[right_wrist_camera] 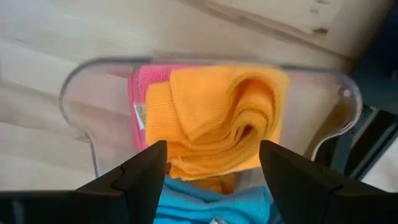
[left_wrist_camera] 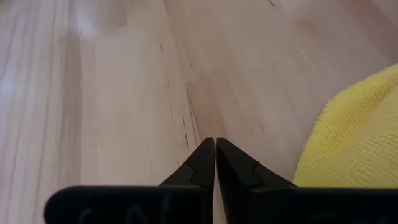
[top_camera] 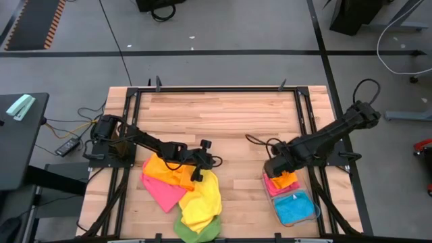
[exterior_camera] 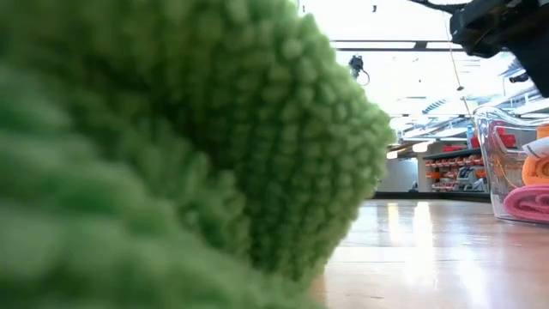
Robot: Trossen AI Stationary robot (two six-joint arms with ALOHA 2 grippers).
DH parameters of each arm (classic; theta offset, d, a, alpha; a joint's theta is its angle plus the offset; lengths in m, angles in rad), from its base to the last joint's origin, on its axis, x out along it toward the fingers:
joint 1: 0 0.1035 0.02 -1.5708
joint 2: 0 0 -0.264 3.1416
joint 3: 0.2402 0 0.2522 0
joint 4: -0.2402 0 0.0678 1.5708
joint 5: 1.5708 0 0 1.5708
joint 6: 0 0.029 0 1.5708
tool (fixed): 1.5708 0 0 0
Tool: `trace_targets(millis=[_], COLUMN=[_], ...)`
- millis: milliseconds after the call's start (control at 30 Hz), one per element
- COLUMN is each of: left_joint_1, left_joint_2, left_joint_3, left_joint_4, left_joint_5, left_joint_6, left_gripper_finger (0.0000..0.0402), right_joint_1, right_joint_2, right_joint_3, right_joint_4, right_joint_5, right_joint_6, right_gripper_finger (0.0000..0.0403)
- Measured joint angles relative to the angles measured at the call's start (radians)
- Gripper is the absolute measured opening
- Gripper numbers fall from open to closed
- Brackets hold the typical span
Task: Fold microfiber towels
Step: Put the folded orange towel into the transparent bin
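A loose pile of microfiber towels lies at the table's near left: orange (top_camera: 165,169), pink (top_camera: 162,192), yellow (top_camera: 202,199) and green (top_camera: 199,231). My left gripper (left_wrist_camera: 215,148) is shut with nothing between its fingers, low over bare wood at the yellow towel's (left_wrist_camera: 354,137) edge. At the near right, a clear bin (right_wrist_camera: 205,61) holds a folded orange towel (right_wrist_camera: 217,118) on a pink one (right_wrist_camera: 144,87), with a blue one (top_camera: 295,208) beside them. My right gripper (right_wrist_camera: 214,163) hangs open above the orange towel, pointing down, touching nothing.
The green towel (exterior_camera: 171,146) fills most of the low view, close to that camera. The clear bin (exterior_camera: 515,163) stands at the table's near right corner. Bare wood lies across the table's middle and far half (top_camera: 223,115). Black frame rails run along the table's edges.
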Motion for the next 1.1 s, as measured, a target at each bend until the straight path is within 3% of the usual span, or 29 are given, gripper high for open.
trace_targets(millis=[333, 667, 867, 1100], left_joint_1=[0.000, 0.001, 0.001, -0.002], left_joint_2=[0.000, 0.000, 0.000, -0.019], left_joint_3=[0.000, 0.000, 0.000, 0.001], left_joint_4=[0.090, 0.092, 0.096, 0.095], left_joint_5=[0.000, 0.000, 0.000, -0.001], left_joint_6=[0.040, 0.040, 0.026, 0.029], left_gripper_finger=[0.0011, 0.0028, 0.0016, 0.0014], right_joint_1=[0.112, 0.111, 0.109, 0.115], right_joint_2=[0.082, 0.196, 0.306, 0.227], right_joint_3=[-0.001, -0.065, -0.068, -0.068], right_joint_4=[0.010, 0.141, 0.188, 0.148], right_joint_5=[0.132, 0.045, -0.025, 0.049], right_joint_6=[0.075, 0.139, 0.104, 0.061], right_gripper_finger=[0.0264, 0.0263, 0.0248, 0.0241])
